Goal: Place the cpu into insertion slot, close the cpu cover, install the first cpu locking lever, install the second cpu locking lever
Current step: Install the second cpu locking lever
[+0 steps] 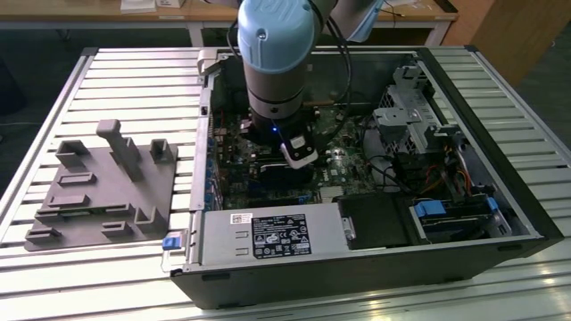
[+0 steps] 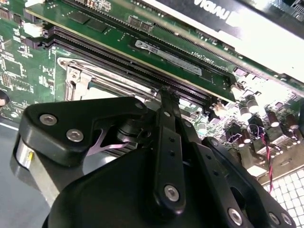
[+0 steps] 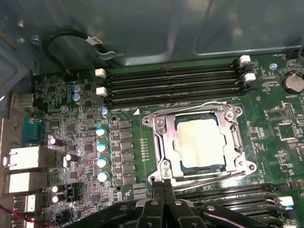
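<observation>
we see the cpu (image 3: 199, 142) seated in the insertion slot (image 3: 164, 142) with the cpu cover (image 3: 236, 148) closed flat over it, and our hand (image 3: 164, 186), fingers clenched together on nothing, sits at the socket's edge inside the open computer case (image 1: 464, 87) on the desk (image 1: 134, 80).

- An open computer case (image 1: 526, 221) lies on a slatted metal table (image 1: 134, 80).
- A grey fixture block (image 1: 98, 194) stands on the table, at the exterior view's left of the case.
- Inside the case: a power supply (image 1: 267, 237), a drive cage (image 1: 410, 114), a green motherboard (image 3: 285, 128) with long black memory slots (image 3: 171, 85).
</observation>
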Available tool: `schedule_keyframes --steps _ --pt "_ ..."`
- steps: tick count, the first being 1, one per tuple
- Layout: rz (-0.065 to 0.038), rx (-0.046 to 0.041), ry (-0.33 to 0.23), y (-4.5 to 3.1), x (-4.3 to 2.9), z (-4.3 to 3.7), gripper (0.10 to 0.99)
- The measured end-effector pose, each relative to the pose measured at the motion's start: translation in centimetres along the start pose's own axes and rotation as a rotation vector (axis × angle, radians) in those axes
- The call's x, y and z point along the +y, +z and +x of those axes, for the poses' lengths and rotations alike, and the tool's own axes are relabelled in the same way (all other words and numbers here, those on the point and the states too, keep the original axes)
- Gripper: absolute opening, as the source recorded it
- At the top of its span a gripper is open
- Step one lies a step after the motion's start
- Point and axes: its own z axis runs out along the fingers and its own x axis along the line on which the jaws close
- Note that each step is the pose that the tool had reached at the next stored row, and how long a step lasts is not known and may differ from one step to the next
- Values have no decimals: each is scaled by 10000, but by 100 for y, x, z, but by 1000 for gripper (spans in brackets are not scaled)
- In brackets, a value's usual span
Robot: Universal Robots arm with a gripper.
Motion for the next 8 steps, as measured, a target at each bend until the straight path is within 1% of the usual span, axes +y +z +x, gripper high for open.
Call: schedule_keyframes --steps 8 --pt "-46 6 1 34 -12 18 106"
